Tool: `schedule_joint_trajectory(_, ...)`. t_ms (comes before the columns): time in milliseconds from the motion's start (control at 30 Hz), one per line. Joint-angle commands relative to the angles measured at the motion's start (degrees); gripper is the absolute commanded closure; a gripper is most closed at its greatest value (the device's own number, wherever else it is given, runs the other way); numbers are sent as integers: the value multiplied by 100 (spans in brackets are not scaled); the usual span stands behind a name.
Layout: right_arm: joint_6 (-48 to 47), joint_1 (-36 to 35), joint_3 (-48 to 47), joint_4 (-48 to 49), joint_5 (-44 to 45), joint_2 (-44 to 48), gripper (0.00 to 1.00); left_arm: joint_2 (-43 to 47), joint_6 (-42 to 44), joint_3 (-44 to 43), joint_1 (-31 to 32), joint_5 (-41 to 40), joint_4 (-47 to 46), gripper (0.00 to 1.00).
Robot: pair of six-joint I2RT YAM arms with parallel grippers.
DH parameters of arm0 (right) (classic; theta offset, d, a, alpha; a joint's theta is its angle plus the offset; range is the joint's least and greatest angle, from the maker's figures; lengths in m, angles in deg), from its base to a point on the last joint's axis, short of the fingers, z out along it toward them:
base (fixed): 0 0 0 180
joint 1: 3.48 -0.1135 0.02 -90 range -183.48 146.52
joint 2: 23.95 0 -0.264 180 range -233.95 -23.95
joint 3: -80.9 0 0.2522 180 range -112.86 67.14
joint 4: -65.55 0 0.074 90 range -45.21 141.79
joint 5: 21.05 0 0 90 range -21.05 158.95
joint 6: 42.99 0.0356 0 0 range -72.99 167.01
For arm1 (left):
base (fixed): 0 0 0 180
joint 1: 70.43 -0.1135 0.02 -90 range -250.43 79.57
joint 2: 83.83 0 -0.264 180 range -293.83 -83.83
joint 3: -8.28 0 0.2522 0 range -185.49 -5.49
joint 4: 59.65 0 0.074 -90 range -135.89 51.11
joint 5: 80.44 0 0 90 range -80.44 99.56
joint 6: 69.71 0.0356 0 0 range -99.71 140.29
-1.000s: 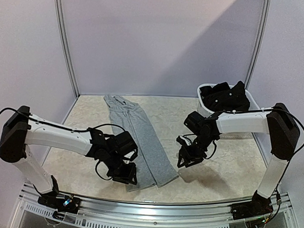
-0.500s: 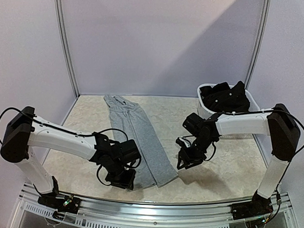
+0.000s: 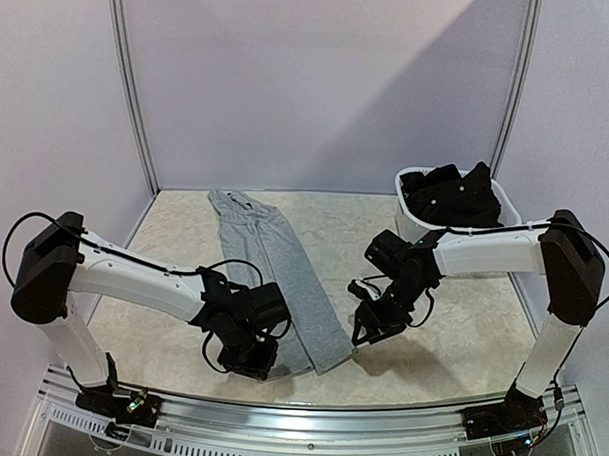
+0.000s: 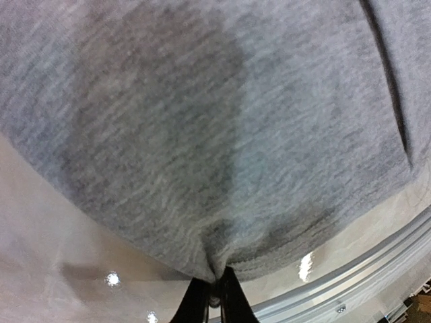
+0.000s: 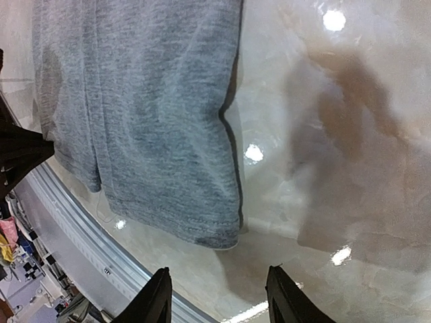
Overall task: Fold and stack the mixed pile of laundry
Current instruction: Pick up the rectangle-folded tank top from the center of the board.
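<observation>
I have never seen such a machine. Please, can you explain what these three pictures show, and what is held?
These are two robot arms bolted to a table. One picture looks down from above and behind them; the other two come from a camera on each wrist. A grey garment lies flat on the table. A white basket at the far right holds black clothes. The left gripper is closed on the garment's near hem. The right gripper is open and empty, above the table beside the hem's corner.
</observation>
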Motion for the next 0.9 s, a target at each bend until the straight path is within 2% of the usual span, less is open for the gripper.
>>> schedule_joint_trajectory(0, -126, -66, 156, 244, -484, 212, 51, -77, -73, 102, 168, -190, 113, 95)
schedule_joint_trajectory(167, -181, -145, 179, 483, -735, 132, 50, 47, -37, 138, 174, -248, 213, 97)
schedule_joint_trajectory(533, 443, -160, 9, 670, 57, -368, 55, 314, 102, 230, 183, -174, 381, 98)
schedule_joint_trajectory(867, 313, -307, -97, 577, -104, -644, 57, 440, 91, 358, 183, -307, 307, 98)
